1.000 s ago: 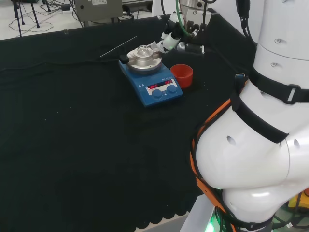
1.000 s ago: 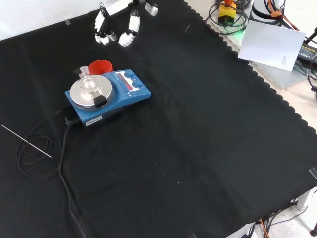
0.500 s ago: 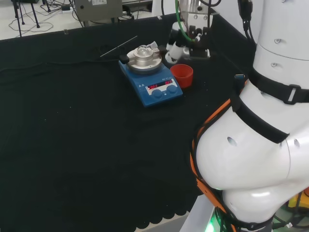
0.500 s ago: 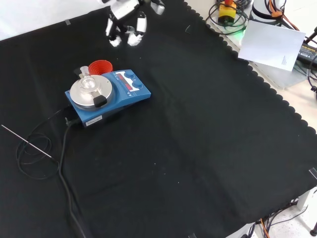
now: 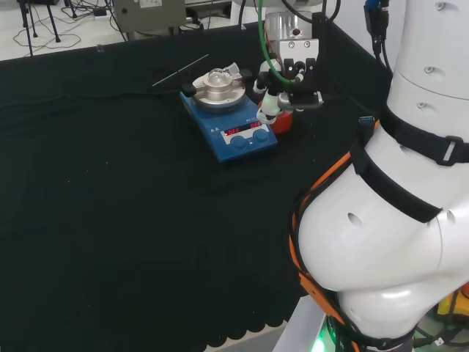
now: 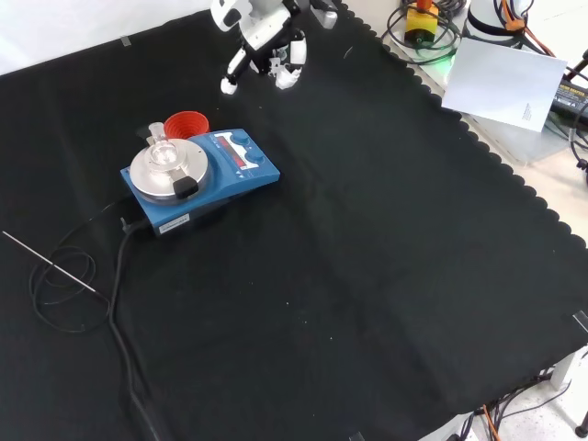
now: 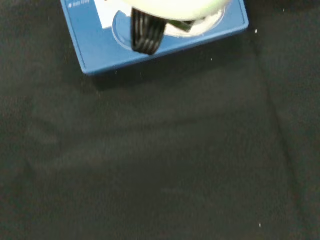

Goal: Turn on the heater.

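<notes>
The heater [image 5: 231, 128] is a blue hotplate with a silver top, red lit displays and two blue knobs on its front panel. A small glass flask [image 6: 161, 147] stands on the plate. The hand [image 5: 287, 73] hangs above the cloth just right of the heater in the head view, over the red cup [image 5: 283, 122]. In the front view the hand [image 6: 266, 41] is beyond the heater [image 6: 197, 175], with one finger [image 6: 230, 81] stretched down toward it, touching nothing. The hand holds nothing. The wrist view has the heater's blue front panel [image 7: 100, 50] close below a blurred white part of the hand [image 7: 175, 7].
The red cup [image 6: 186, 123] stands right beside the heater. A thin metal rod with a coiled black cable [image 6: 55, 276] lies left of the heater in the front view. The arm's white links [image 5: 396, 220] fill the head view's right. The cloth's scalloped edge [image 6: 514, 184] runs along the right.
The hand has swung from beyond the red cup toward the heater's knob end, rightward in the front view. One finger now points out from the others.
</notes>
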{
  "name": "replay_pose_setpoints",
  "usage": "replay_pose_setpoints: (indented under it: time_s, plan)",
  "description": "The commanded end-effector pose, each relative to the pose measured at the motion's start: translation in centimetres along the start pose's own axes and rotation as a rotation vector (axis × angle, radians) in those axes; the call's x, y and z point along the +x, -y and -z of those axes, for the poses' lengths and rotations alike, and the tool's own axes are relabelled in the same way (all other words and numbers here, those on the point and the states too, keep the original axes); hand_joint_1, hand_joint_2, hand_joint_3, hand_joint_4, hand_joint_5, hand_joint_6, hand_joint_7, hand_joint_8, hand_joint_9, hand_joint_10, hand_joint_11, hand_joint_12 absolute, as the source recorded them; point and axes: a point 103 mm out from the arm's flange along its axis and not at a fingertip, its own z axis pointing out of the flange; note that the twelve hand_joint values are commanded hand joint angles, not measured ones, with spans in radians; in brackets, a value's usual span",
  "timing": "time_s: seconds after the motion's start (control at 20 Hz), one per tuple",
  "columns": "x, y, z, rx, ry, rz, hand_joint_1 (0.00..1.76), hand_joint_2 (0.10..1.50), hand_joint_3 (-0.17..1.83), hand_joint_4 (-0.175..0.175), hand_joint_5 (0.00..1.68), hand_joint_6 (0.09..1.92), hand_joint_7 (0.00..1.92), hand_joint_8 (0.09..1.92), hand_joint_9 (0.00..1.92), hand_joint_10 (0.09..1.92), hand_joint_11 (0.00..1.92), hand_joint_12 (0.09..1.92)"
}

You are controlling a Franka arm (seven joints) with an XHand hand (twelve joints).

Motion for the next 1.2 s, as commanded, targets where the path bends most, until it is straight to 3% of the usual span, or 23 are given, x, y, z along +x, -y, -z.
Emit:
replay_pose_setpoints:
  time_s: [0.05, 0.2, 0.35, 0.7, 1.2]
  plan:
    - [0.5, 0.7, -0.9, 0.057, 0.043, 0.01, 1.22, 0.72, 0.73, -0.1, 0.26, 0.12, 1.49, 1.32, 1.66, 1.29, 1.87, 1.21]
    - [0.7, 0.8, -1.2, 0.103, 0.057, 0.017, 1.3, 0.74, 0.78, -0.089, 0.3, 0.11, 1.59, 1.53, 1.76, 1.55, 1.9, 1.46]
    - [0.8, 0.8, -1.3, 0.161, 0.061, 0.035, 1.38, 0.73, 0.87, -0.081, 0.32, 0.11, 1.63, 1.63, 1.79, 1.66, 1.87, 1.55]
    - [2.8, 0.4, -1.4, 0.225, 0.141, 0.026, 1.41, 0.71, 0.96, -0.072, 0.31, 0.1, 1.65, 1.66, 1.8, 1.71, 1.85, 1.58]
    - [2.8, -1.3, -2.6, 0.31, 0.135, 0.065, 1.43, 0.7, 1.01, -0.065, 0.29, 0.09, 1.66, 1.67, 1.8, 1.72, 1.84, 1.6]
